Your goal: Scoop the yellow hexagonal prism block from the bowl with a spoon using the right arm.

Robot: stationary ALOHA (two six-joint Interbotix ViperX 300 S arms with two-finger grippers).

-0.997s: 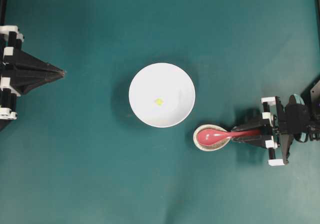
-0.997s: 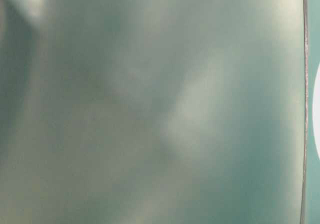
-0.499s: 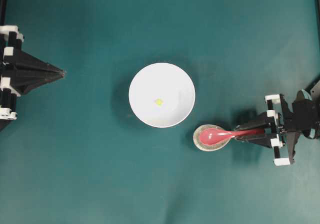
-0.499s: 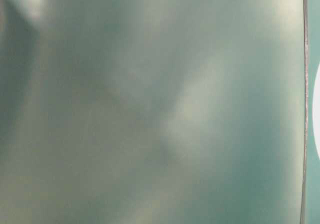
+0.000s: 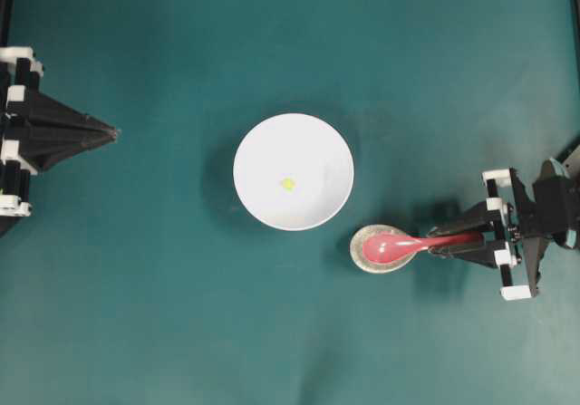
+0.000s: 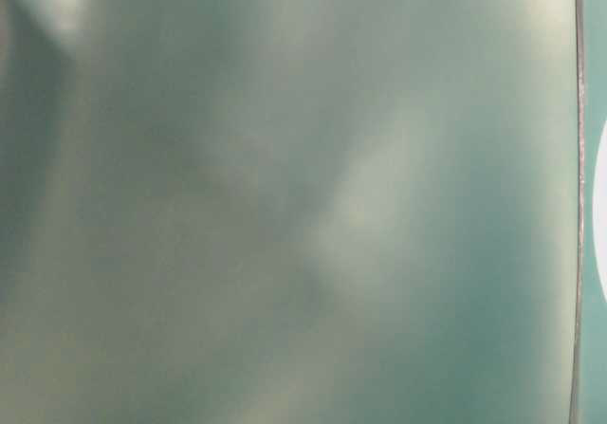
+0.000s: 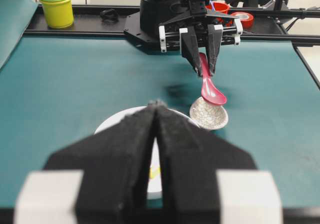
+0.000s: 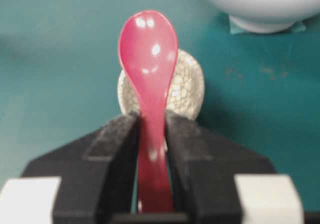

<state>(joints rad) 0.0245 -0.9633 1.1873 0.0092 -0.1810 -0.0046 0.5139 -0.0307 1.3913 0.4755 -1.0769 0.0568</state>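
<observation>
The right tool (image 5: pixel 435 244) is sitting at the right edge of the overhead frame, its two black fingers (image 8: pixel 117 149) pinching the handle of the pink-red spoon (image 5: pixel 405 242) between them. In the right wrist view the spoon's handle is running straight up between the pads, and its glossy oval head is hanging over the small crackled dish (image 8: pixel 186 86) below it (whether it is touching the dish or hovering just above, I cannot tell). Seen from the left wrist, the spoon (image 7: pixel 210 86) is slanting downward from the tool (image 7: pixel 202 66), its head just above the dish (image 7: pixel 209 116).

The white bowl (image 5: pixel 313 151) is standing in the middle of the green bench (image 5: pixel 181 332), just up and left of the dish, close but apart from it. The tiny yellow block (image 5: pixel 287 184) is lying at the bottom of the bowl, near its centre, well apart from the spoon.

The left tool (image 5: pixel 111 133) is resting at the left edge of the overhead frame, its fingers (image 7: pixel 130 149) pressed together into a point, gripping nothing, aimed toward the bowl.

The table-level view is showing mostly a blur of green.
</observation>
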